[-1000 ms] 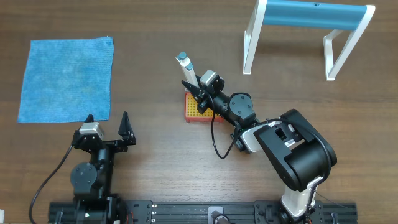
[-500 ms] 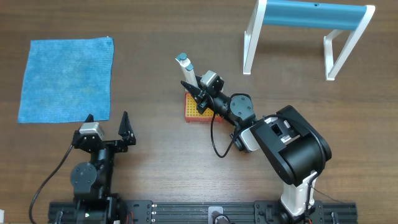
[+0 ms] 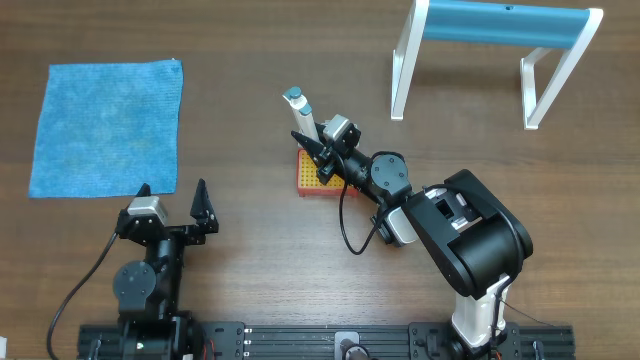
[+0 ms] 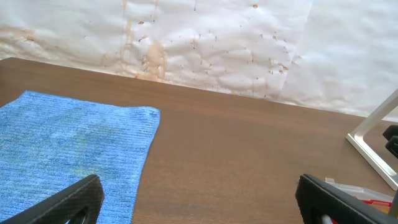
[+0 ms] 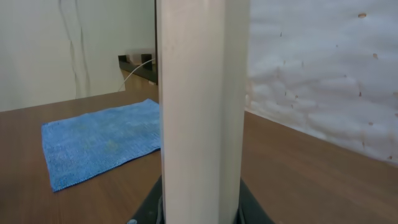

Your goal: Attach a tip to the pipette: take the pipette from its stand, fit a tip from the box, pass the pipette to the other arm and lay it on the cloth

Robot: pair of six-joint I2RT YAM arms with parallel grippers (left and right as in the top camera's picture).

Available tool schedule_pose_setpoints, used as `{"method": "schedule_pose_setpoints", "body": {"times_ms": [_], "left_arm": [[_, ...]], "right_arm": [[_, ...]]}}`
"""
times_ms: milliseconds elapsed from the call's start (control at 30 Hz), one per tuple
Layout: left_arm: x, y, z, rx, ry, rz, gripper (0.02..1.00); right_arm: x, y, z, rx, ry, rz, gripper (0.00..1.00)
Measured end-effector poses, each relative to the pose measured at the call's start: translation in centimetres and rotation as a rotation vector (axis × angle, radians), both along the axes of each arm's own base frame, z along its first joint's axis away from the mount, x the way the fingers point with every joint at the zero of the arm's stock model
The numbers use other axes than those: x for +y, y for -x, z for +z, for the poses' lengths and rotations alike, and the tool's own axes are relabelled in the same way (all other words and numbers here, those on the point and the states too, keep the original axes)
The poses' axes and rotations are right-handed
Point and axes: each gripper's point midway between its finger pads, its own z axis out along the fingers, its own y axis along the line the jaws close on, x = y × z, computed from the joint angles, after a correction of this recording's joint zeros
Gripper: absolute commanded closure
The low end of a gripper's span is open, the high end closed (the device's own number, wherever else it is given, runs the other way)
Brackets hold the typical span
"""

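While the right claw (image 3: pixel 312 148) keeps its place above the tip box (image 3: pixel 306 186), the bulky elbow of the right arm behind it slides a little toward the middle of the surface (image 3: pixel 250 260) over the last second. It then settles, and between the last two moments nothing visibly moves. The claw stays clenched on the pipette (image 3: pixel 300 115), which stands nearly upright with its blue cap uppermost; its white barrel rises straight in front of the right wrist camera. Its lower end is hidden behind the claw, so I cannot tell whether a tip is already seated or whether the nose touches the box at all.

The stand (image 3: pixel 500 22) is bare at the far right, well apart from the pipette, so the first step reads as done. The small shift followed by stillness looks like the arm lining the barrel up over the box, or pressing into it. The fitting step seems to be in hand, not clearly finished.

The left claw (image 3: pixel 172 190) sits near its base, fingers spread wide and released, close to the nearer edge of the blue cloth (image 3: pixel 108 120). The handover and the laying down are not yet done.
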Motion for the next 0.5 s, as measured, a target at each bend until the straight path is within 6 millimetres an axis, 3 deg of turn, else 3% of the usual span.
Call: {"method": "schedule_pose_setpoints", "body": {"times_ms": [500], "left_arm": [[0.0, 0.0, 0.0, 0.0, 0.0, 0.0, 0.023]], "right_arm": [[0.22, -0.15, 0.05, -0.002, -0.001, 0.007, 0.921]]}}
